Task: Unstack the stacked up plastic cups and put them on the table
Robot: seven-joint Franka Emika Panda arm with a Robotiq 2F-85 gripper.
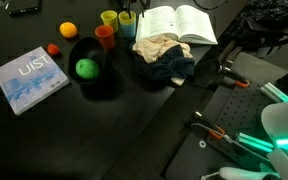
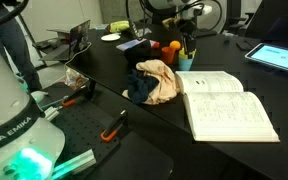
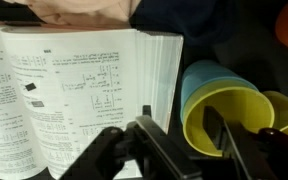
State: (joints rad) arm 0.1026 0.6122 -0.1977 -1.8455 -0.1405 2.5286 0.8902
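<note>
Black table (image 1: 44,140); book (image 3: 64,90) beside gripper (image 3: 189,148). Jaws parted, nothing held, yellow cup (image 3: 224,108) rim seemingly straddled. Cup judged light, thin, slippery; rim wall to be pinched.

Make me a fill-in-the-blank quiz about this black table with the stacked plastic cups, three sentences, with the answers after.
The round green fruit lies in the black ___. In the wrist view, the yellow tapered plastic cup sits nested in a ___ cup. The crumpled beige and dark cloth lies next to the open white ___.
Missing words: bowl; blue; book.
</note>
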